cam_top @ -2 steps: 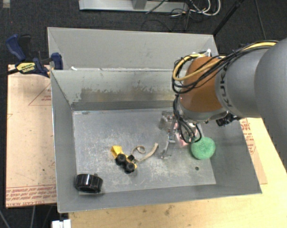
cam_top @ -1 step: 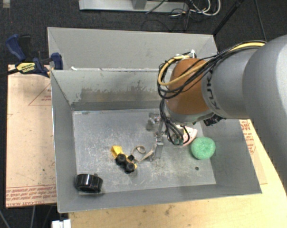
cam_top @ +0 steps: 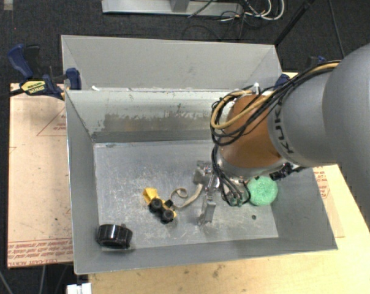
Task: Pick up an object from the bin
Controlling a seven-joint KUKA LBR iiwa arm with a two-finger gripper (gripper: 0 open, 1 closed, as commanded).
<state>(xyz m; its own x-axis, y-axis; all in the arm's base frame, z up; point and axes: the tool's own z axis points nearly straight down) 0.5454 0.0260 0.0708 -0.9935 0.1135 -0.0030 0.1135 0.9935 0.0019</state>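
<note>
Closest to me, in the near-left corner of the grey metal bin (cam_top: 81, 164), sits one black ring-shaped cap (cam_top: 114, 236), well apart from everything else. Farther in, near the middle of the scratched floor, lies one small yellow and black toy vehicle (cam_top: 158, 205), and just to its right one tan curved strip (cam_top: 184, 198), which seems to touch the toy's right end. The pincer (cam_top: 206, 212) hangs low just right of that strip, over bare metal, with nothing that I can see in its grip; I cannot tell whether it is spread or pressed together. To its right, partly hidden under the wrist, rests one green ball (cam_top: 263, 190). The arm (cam_top: 335, 118) comes in from the right, thick and grey, and with its brown-orange wrist cover (cam_top: 246, 143) and looped cables it blocks my view of the bin's far-right part. Around the bin the room has a dark carpeted floor (cam_top: 44, 11), with loose cords (cam_top: 261, 2) lying at the far side.
</note>
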